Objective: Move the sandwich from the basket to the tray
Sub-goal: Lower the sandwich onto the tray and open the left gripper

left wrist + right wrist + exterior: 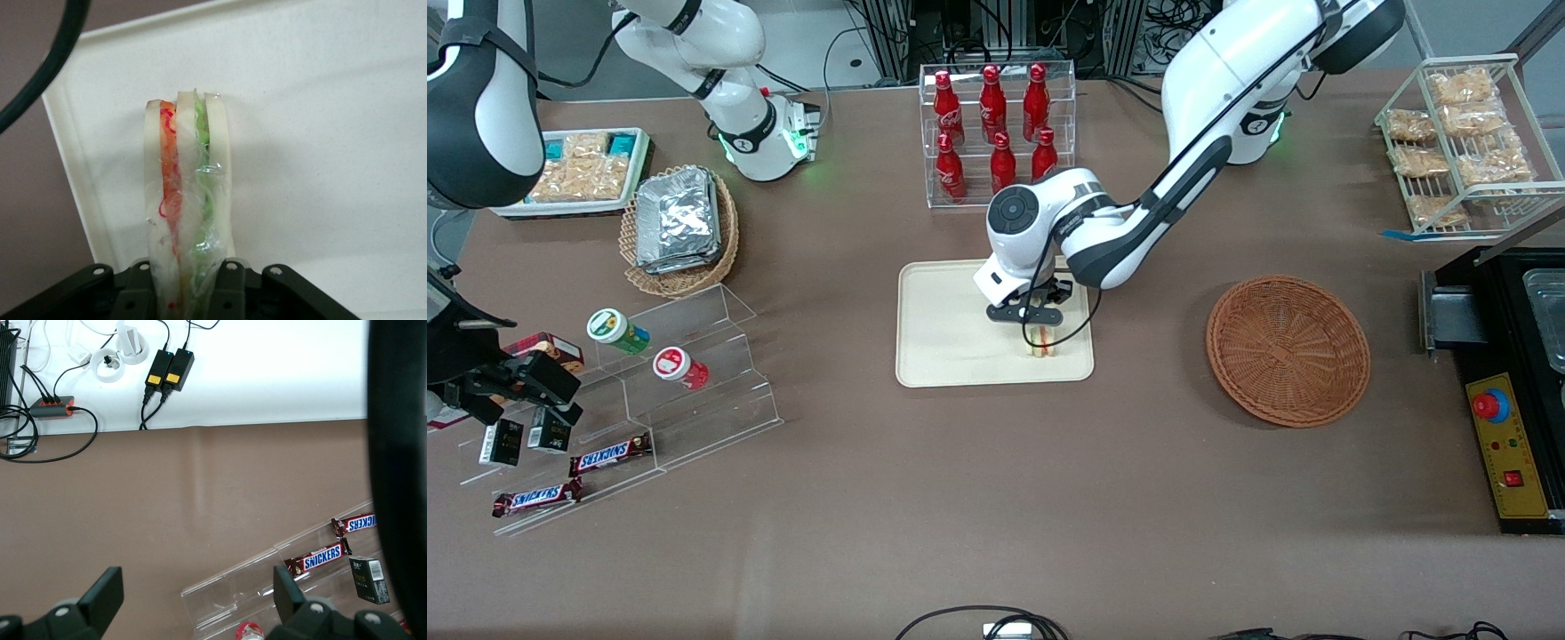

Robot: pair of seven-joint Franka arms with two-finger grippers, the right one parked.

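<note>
The sandwich, a wrapped white-bread wedge with orange and green layers, is over the cream tray, near the tray's corner nearest the front camera on the working arm's side. My left gripper is shut on it from above. In the left wrist view the sandwich stands between the black fingers with the tray beneath it. I cannot tell whether it touches the tray. The reddish-brown basket is empty, toward the working arm's end of the table.
A clear rack of red bottles stands farther from the front camera than the tray. A tan basket of foil packs and clear steps with snacks lie toward the parked arm's end. A black box and a wire rack are past the basket.
</note>
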